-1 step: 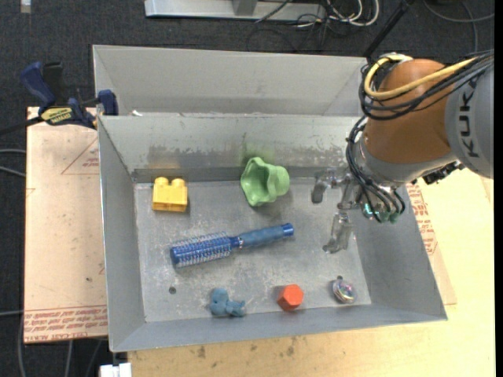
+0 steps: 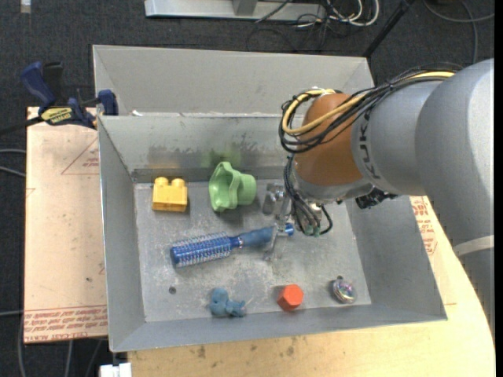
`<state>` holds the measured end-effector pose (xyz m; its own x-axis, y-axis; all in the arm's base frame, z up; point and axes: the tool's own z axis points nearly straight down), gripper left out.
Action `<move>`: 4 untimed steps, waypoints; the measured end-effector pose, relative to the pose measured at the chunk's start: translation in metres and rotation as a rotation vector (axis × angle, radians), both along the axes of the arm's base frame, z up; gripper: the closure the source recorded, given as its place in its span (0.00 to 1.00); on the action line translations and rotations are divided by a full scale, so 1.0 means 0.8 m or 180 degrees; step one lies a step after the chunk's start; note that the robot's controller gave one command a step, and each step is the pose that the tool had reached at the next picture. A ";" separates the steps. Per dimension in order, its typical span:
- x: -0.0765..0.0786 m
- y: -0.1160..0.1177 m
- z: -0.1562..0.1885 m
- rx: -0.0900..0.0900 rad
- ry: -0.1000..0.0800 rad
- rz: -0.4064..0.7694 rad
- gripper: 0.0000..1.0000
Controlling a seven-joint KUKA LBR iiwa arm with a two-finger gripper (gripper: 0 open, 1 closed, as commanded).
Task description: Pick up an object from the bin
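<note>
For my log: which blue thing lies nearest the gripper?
The long blue hairbrush; its handle lies at the gripper, while the small blue lump sits well apart.

arm (image 2: 428, 136): enters from right | end effector (image 2: 277, 225): low, pointing down

Item 1: the blue brush (image 2: 211, 248). The right tip of its handle is lost under the tool (image 2: 279, 232), and contact there cannot be told.
Item 2: the tool. Its upper body is covered by the orange wrist cover (image 2: 330, 144) and cables (image 2: 302, 108).
Item 3: the bin (image 2: 118, 210). The floor right of and behind the brush is hidden beneath the arm (image 2: 440, 132), which is cut off by the right edge.
Item 4: the small round metallic thing (image 2: 343, 290), right of and in front of the brush. Its kind is too small to tell.
Item 5: the blue lump (image 2: 225, 303), in front of the brush. Its shape is unclear.
Item 6: the dark speck (image 2: 172, 290), in front of the brush's bristle end. It cannot be identified.
</note>
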<state>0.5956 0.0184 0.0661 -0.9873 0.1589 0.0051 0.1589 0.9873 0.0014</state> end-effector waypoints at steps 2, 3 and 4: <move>-0.016 0.038 0.042 -0.0005 -0.0019 0.0374 0.00; -0.009 0.032 0.003 -0.0006 -0.0010 0.0396 0.00; -0.008 0.032 0.003 -0.0005 -0.0015 0.0396 0.00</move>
